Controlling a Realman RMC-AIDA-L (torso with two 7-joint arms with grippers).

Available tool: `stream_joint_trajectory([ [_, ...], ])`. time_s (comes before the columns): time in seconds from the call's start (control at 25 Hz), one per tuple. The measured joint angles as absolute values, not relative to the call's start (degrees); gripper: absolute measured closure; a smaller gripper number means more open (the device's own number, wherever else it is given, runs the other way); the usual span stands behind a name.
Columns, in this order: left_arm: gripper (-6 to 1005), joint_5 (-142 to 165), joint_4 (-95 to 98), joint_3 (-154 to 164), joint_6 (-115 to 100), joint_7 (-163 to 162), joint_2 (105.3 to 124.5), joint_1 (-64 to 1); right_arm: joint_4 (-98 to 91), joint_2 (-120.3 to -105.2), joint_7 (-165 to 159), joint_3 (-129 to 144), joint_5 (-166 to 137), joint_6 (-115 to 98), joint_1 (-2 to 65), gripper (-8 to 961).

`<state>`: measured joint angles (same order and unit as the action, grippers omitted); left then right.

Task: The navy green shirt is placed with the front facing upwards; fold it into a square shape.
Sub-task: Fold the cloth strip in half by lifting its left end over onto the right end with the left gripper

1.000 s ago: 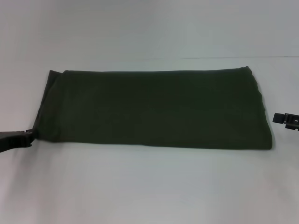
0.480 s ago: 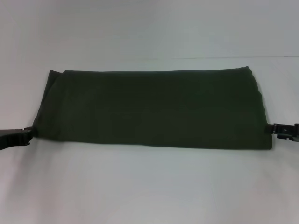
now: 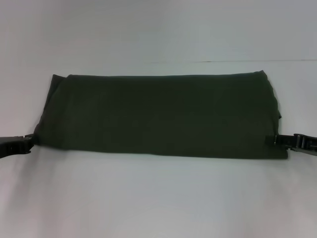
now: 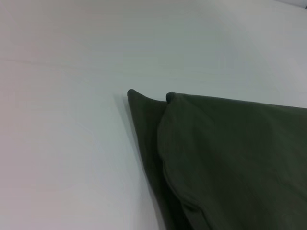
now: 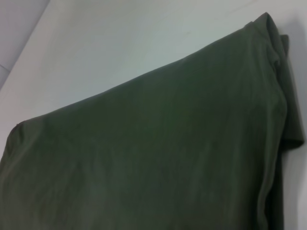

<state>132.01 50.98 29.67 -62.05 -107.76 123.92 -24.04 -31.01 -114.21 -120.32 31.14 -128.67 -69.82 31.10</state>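
Note:
The navy green shirt (image 3: 158, 116) lies folded into a long dark olive band across the white table (image 3: 158, 198), with plain fabric up and no lettering showing. My left gripper (image 3: 28, 142) sits low at the band's near left corner, touching or just beside it. My right gripper (image 3: 273, 140) reaches in from the right, and its tip lies over the band's right edge near the front corner. The left wrist view shows the shirt's layered left corner (image 4: 158, 124). The right wrist view shows the shirt's broad top face (image 5: 158, 143).
A faint seam line (image 3: 247, 61) crosses the table behind the shirt. White tabletop surrounds the shirt on all sides, widest in front of it.
My right gripper has moved left and down from beside the shirt onto its right edge. My left gripper has stayed at the near left corner. The shirt's outline has not changed.

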Motion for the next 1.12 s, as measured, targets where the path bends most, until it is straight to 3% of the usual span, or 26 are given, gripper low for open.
stream_joint_trajectory([
  [0.64, 996, 132.10, 50.81, 29.79, -61.89, -107.75, 123.92, -24.17, -30.41, -114.27, -120.24, 31.37, -128.67, -69.35, 30.59, 314],
  [0.88, 996, 132.10, 50.74, 29.75, -61.87, -107.75, 123.92, -24.17, -30.41, -114.67, -119.44, 31.75, -128.64, -69.67, 31.05, 393],
  [1.12, 995, 132.10, 50.71, 29.62, -61.87, -107.75, 123.92, -24.17, -30.41, -114.70, -118.91, 31.82, -128.64, -69.84, 30.98, 636],
])
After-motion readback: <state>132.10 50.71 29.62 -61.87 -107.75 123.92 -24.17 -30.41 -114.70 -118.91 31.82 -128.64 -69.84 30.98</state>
